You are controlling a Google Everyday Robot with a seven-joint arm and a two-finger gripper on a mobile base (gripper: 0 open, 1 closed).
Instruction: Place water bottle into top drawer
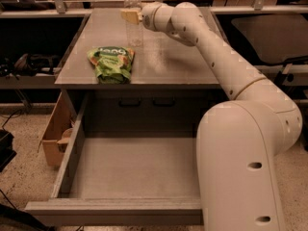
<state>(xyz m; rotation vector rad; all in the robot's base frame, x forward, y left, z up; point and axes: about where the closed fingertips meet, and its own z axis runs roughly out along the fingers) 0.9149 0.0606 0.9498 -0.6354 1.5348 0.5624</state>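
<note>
The water bottle (134, 30) stands upright near the back of the grey cabinet top (178, 61); it is clear with a white cap. My gripper (130, 15) is at the bottle's shoulder, reaching in from the right and overlapping its upper part. The top drawer (130, 170) is pulled out wide below the cabinet top, and the part of its grey floor that shows is bare. My arm's large white base (243, 167) hides the drawer's right side.
A green snack bag (111, 64) lies on the cabinet top, in front of and left of the bottle. A cardboard box (54, 137) stands on the floor against the drawer's left wall. Shelving with cables is at the far left.
</note>
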